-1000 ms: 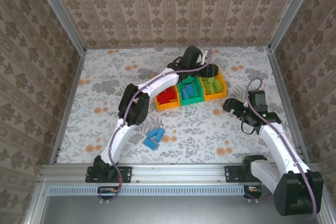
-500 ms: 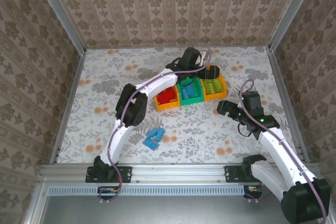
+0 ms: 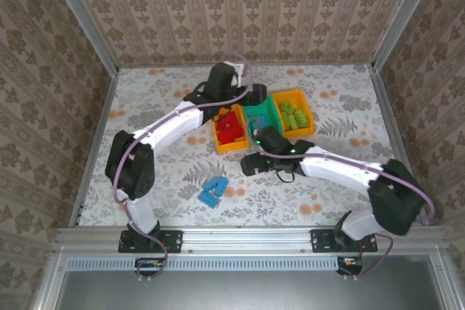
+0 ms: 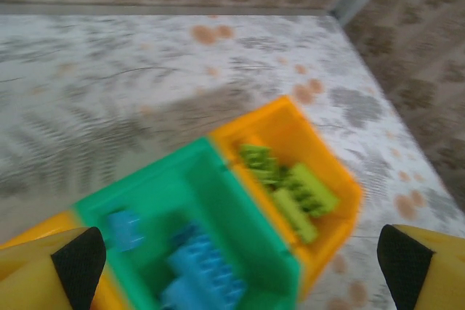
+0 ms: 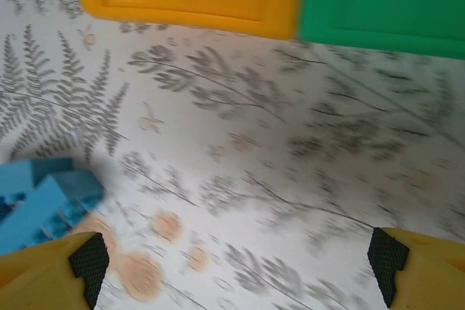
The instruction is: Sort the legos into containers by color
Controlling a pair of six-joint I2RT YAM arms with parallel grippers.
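Three containers stand side by side at mid-table: a left orange bin [image 3: 220, 143] with red legos [image 3: 230, 128], a green bin [image 3: 270, 109] with blue legos [image 4: 196, 270], and a right orange bin [image 3: 306, 107] with lime legos [image 4: 290, 183]. A few loose blue legos [image 3: 213, 192] lie on the cloth in front. My left gripper [image 3: 243, 97] hovers open and empty just behind the bins. My right gripper [image 3: 251, 162] is open and empty over bare cloth in front of the bins, with the loose blue legos [image 5: 40, 205] to its left.
A floral cloth [image 3: 160, 114] covers the table, which has metal rails and patterned walls on three sides. The right arm [image 3: 341, 168] stretches low across the table's right half. The left arm [image 3: 167, 125] arches over the left half.
The left gripper opened above the bins and its arm swung left. The right arm swept from the right side leftward to the front of the bins, near the loose blue legos.
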